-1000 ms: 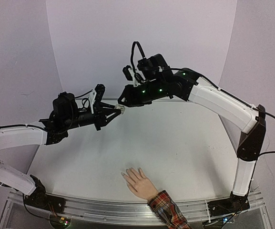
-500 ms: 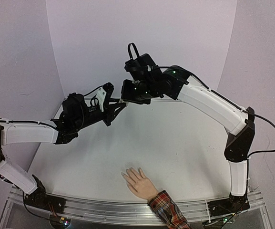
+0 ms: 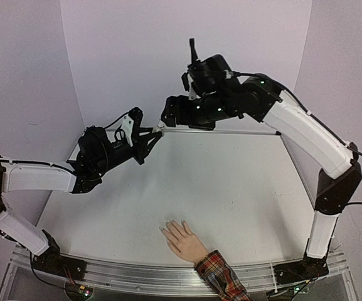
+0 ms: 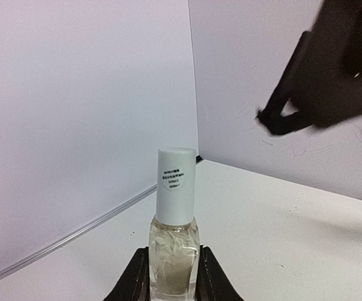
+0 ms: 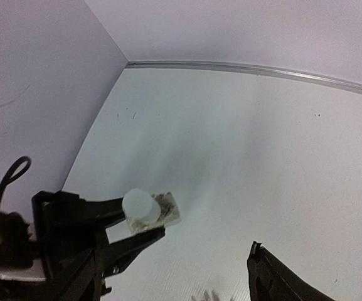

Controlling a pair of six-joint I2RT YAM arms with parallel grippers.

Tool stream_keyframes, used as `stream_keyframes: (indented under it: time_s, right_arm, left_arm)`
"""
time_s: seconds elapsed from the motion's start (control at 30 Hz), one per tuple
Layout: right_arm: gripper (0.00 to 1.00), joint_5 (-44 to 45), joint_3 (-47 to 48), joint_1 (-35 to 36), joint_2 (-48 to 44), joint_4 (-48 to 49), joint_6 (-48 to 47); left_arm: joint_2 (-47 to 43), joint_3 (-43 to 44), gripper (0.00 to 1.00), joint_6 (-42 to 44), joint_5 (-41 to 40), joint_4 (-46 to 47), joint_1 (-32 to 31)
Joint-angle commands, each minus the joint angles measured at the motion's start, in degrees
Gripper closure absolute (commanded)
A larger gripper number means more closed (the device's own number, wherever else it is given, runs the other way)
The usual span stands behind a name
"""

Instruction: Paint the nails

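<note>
A flesh-coloured mannequin hand (image 3: pixel 182 241) with a red plaid cuff (image 3: pixel 221 276) lies palm down near the table's front edge; its nails (image 3: pixel 170 226) are too small to make out. My left gripper (image 3: pixel 154 135) is shut on a small clear polish bottle (image 4: pixel 174 251), held above the table's back left with its white cap (image 4: pixel 175 185) on. My right gripper (image 3: pixel 168 116) hovers just past the cap, open and empty. In the right wrist view one finger (image 5: pixel 273 276) shows low on the right, well clear of the bottle (image 5: pixel 148 212).
White walls close in the table (image 3: pixel 231 188) at the back and on both sides. Both arms meet above the back left. The mannequin forearm runs off the front edge at the lower right.
My right gripper has opened and drawn back up and to the right, off the bottle's cap. The left gripper keeps hold of the bottle and has shifted slightly. The mannequin hand has not moved.
</note>
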Motion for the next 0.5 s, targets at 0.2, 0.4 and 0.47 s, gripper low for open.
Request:
stream_keyframes:
  time_s: [0.2,0.4,0.47]
  right_arm:
    - [0.18,-43.41,-17.93,-6.8,-19.6,6.67,-34.53]
    - [0.22,-66.38,-15.46,-12.42,-17.87,9.04,-43.22]
    - [0.24,-70.49,-13.36,-12.59,-16.28,9.16,-44.5]
  left_arm:
    - [-9.19,-0.14,1.0,-12.88,24.27,3.59,2.36]
    - [-10.7,5.06,1.0,-23.22,47.06,2.79,3.18]
    - [-10.64,5.4,1.0,-25.04,48.72,4.14,3.13]
